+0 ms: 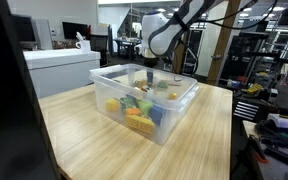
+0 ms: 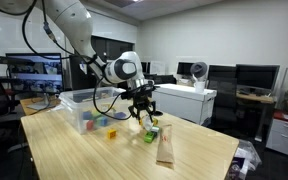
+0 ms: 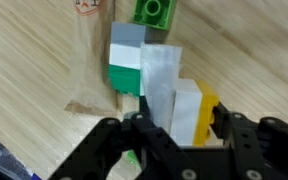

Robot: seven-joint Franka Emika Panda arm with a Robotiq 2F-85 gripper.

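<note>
Wrist view is being filled along its lower edge by the gripper (image 3: 179, 135), whose black fingers (image 3: 134, 135) are standing partway apart on either side of a white block (image 3: 189, 108). A yellow block (image 3: 212, 108) is pressed against that block's right side. Whether the pads are already touching these two blocks cannot be told, so no firm grasp is being claimed.

The white block is directly ahead of the gripper, between the jaws, above the wooden table (image 3: 24, 80). Its long axis is running up the picture, away from the wrist and across the line on which the jaws close. A translucent block (image 3: 162, 70) is being seen just beside it. A grey, white and green block (image 3: 126, 60) is lying beyond that, and a green brick (image 3: 156, 10) farther off.

A brown paper bag (image 3: 84, 60) is lying just beside the cluster. In an exterior view the gripper (image 2: 144, 112) is hanging low over the blocks, with a clear bin (image 2: 79, 105) well apart behind it.
</note>
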